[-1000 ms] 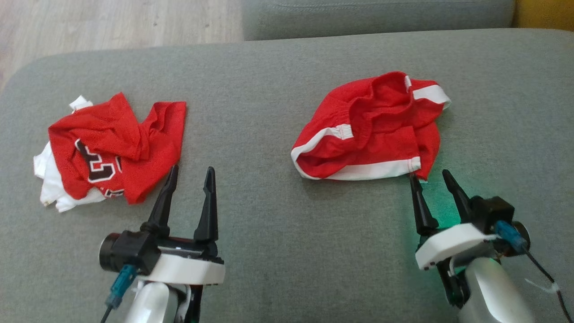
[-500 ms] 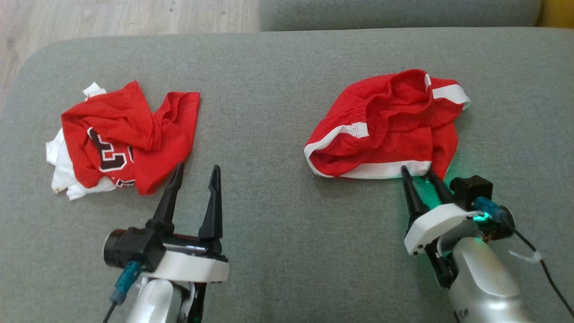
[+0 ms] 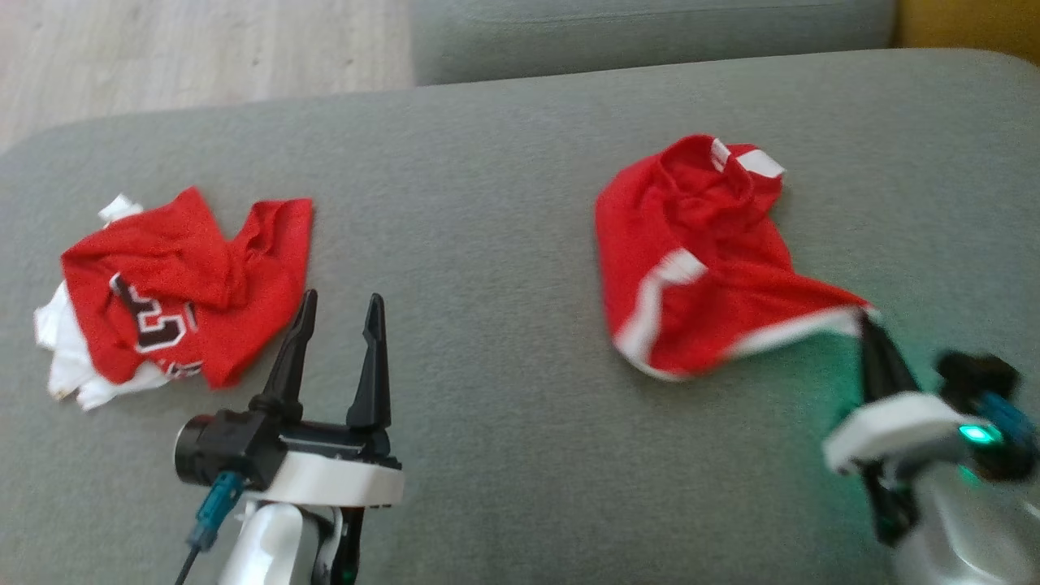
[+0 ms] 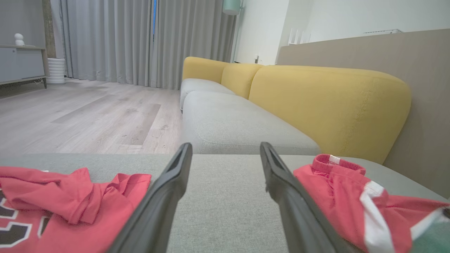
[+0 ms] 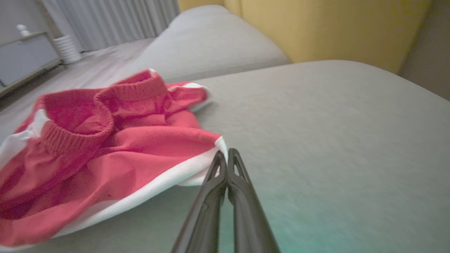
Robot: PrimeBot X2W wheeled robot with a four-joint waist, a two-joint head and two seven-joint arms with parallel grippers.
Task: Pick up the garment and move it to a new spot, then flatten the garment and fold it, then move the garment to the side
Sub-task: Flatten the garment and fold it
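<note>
The head camera looks steeply down on the grey seat cushion [image 3: 504, 203], red shorts [image 3: 691, 260] at two o'clock, red jersey [image 3: 187, 268] at nine. Both wrist cameras sit low over that cushion, facing the yellow backrest [image 4: 327, 102]; the right one is nearest the shorts, which all three views share.

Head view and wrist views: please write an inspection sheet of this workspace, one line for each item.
Surface: grey cushion.
Job's things: red shorts, crumpled, one white-trimmed corner pinched.
Clutter: red jersey lying on white cloth, at the left.
Pincers: left pincer open, holding nothing; right pincer shut on the shorts.
Cables: dark cable with blue plug at the left wrist.
Surroundings: wooden floor, yellow sofa back, grey curtains.
</note>
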